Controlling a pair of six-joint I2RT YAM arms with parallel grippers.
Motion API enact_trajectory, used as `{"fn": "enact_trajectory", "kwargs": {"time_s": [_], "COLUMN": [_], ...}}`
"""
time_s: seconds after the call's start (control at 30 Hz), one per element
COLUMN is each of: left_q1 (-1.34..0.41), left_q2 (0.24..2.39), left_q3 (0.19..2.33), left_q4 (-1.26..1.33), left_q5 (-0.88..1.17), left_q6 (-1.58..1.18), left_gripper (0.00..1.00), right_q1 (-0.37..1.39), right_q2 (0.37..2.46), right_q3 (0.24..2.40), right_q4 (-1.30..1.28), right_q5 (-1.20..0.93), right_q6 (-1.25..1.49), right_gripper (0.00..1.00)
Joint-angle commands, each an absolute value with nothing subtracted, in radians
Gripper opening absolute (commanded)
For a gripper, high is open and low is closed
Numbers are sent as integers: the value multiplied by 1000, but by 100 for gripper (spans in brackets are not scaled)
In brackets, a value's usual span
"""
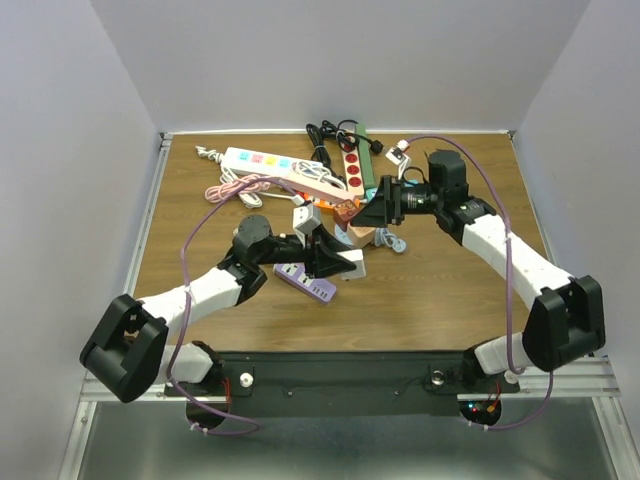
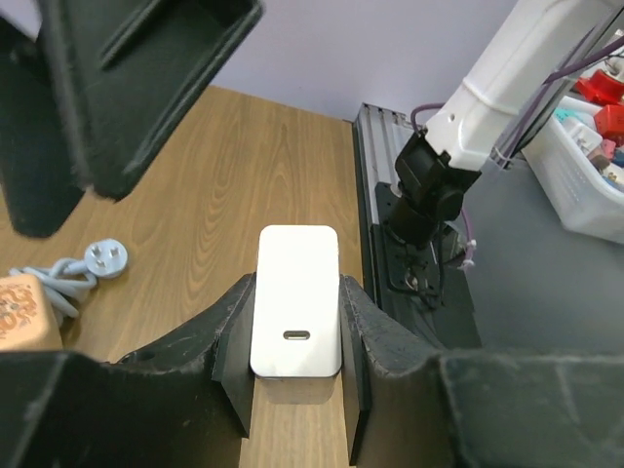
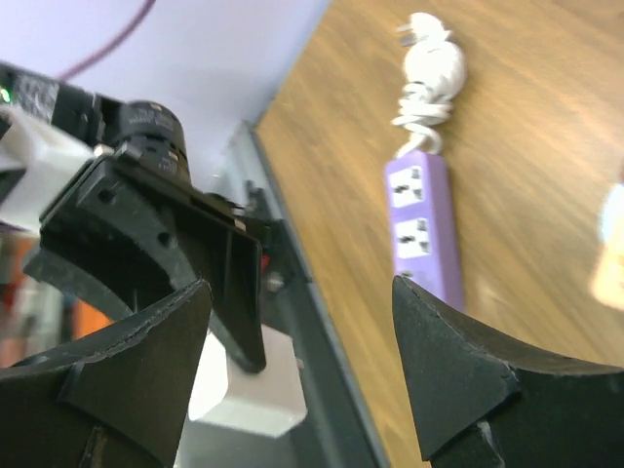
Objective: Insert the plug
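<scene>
My left gripper [image 1: 338,260] is shut on a white charger block [image 2: 295,297] with one small oval port on its face. It holds the block above the wooden table [image 1: 440,290], just right of a purple power strip [image 1: 305,283]. In the right wrist view, that strip [image 3: 424,229] lies flat with its sockets up and a white coiled cord and plug [image 3: 429,68] beyond its end. My right gripper [image 1: 372,208] is open and empty, hovering just behind the left gripper. The right wrist view shows the charger [image 3: 249,395] in the left gripper's black fingers [image 3: 156,244].
A pile of strips and cables lies at the back: a white strip with coloured switches [image 1: 265,162], a strip with red sockets [image 1: 352,170], black cables [image 1: 325,135] and a pink cord [image 1: 235,190]. A light blue plug [image 2: 104,257] lies near the left gripper.
</scene>
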State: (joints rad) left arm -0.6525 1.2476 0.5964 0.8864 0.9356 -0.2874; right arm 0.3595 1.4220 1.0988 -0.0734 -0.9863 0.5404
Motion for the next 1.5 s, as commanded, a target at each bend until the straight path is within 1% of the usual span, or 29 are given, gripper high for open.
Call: {"fn": "enact_trajectory", "kwargs": {"time_s": [0.0, 0.07, 0.2, 0.33, 0.47, 0.73, 1.0, 1.23, 1.3, 1.33, 1.37, 1.47], "left_q1": [-647, -646, -644, -644, -646, -652, -652, -652, -652, -652, -652, -652], "left_q2": [1288, 1324, 1373, 1377, 1382, 1385, 1393, 1404, 1407, 1405, 1405, 1407], "left_q3": [626, 658, 699, 703, 719, 730, 744, 758, 759, 761, 759, 761], "left_q4": [861, 790, 717, 713, 700, 692, 678, 663, 660, 660, 657, 653], "left_q5": [992, 1020, 1057, 1075, 1107, 1141, 1167, 1183, 1186, 1184, 1184, 1181], "left_q6": [-252, -223, -196, -199, -209, -235, -239, -241, -242, -241, -242, -241], "left_gripper": [0, 0, 0, 0, 0, 0, 0, 0, 0, 0, 0, 0], "right_q1": [351, 353, 351, 360, 396, 495, 525, 571, 581, 584, 587, 598], "right_q2": [1275, 1228, 1178, 1183, 1195, 1252, 1255, 1242, 1250, 1256, 1256, 1267], "right_q3": [1082, 1045, 1006, 993, 976, 988, 974, 965, 968, 971, 974, 977], "right_q4": [-228, -274, -320, -371, -403, -410, -411, -420, -423, -423, -423, -434], "right_q5": [-899, -882, -888, -919, -893, -890, -966, -956, -954, -954, -954, -959], "right_q6": [235, 160, 100, 48, -21, -54, -63, -61, -66, -69, -69, -71], "right_gripper": [79, 78, 75, 72, 72, 73, 71, 70, 67, 58, 53, 43]}}
